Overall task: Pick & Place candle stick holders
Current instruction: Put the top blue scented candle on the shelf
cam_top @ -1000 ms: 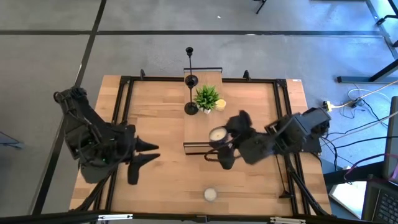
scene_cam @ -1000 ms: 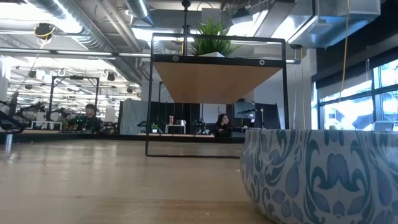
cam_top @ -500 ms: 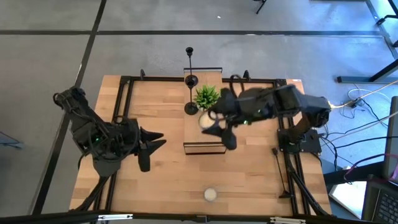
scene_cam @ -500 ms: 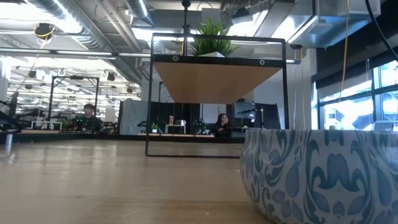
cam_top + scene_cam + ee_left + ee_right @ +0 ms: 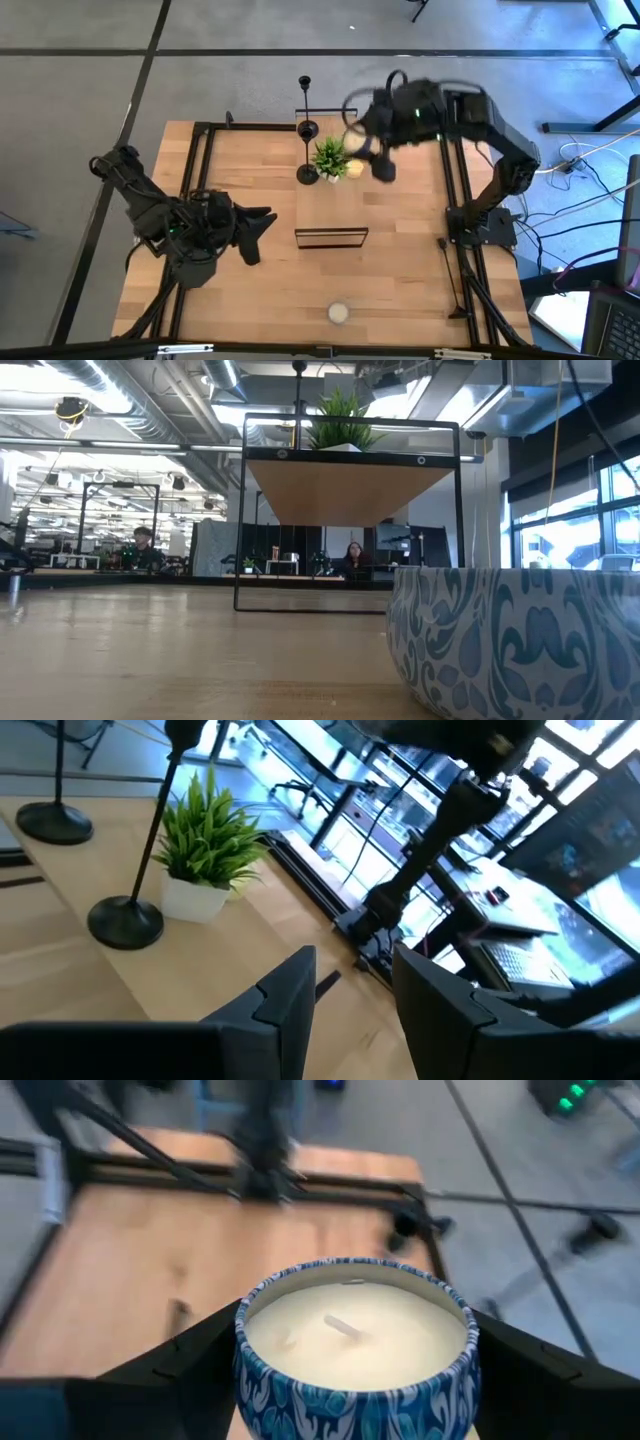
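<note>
Two black candle stick holders stand by their round bases on a raised wooden shelf (image 5: 330,205): one (image 5: 307,175) beside the green plant (image 5: 333,155), a taller one (image 5: 305,105) behind it. I cannot make out a third. They also show in the left wrist view (image 5: 125,920) (image 5: 55,820). My right gripper (image 5: 368,152) is raised to the right of the plant, shut on a blue-patterned candle tin (image 5: 355,1350). My left gripper (image 5: 262,226) is open and empty over the table's left half, its fingers (image 5: 290,995) pointing toward the shelf. My right gripper pinches the candle tin between its two fingers, one on each opposite side of the round wall (image 5: 242,1380). The tin sits upright in the hold, wax and wick up, lifted clear of the shelf and the table.
A small yellow candle (image 5: 355,168) lies by the plant on the shelf. Another candle in a blue-patterned tin (image 5: 338,312) stands near the table's near edge, large in the low view (image 5: 510,640). A black frame rail (image 5: 200,180) borders the table top.
My right gripper has carried the blue-patterned candle tin, already held in the air above the shelf's near end, a little up and toward the table's far edge, past the plant. My left gripper has gone a little toward the table's right edge, staying open.
</note>
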